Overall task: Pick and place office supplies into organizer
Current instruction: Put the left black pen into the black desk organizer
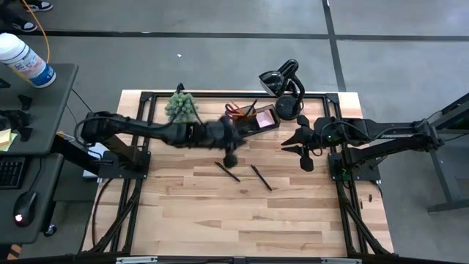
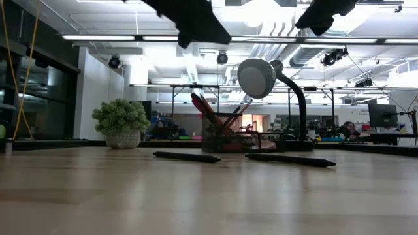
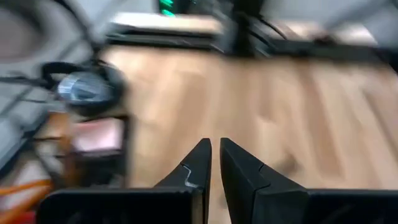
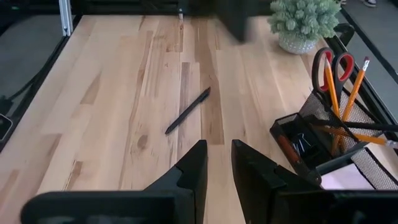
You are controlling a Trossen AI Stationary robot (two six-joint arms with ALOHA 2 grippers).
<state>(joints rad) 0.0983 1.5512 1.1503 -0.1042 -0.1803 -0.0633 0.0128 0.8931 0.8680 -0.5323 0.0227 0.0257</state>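
High view: organizer (image 1: 253, 117) upper centre, scissors (image 1: 233, 110) and pencils already in it; two pens (image 1: 226, 171) loose mid-table. Left gripper (image 1: 231, 156) above them.

Low view: both pens lie flat, centre.

Left wrist: fingers nearly together, empty.

Right wrist: right gripper (image 4: 219, 163) slightly parted, empty, beside organizer. Judged mostly done; two pens left.

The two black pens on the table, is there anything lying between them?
No. In the high view only bare wood separates the left pen from the right pen.
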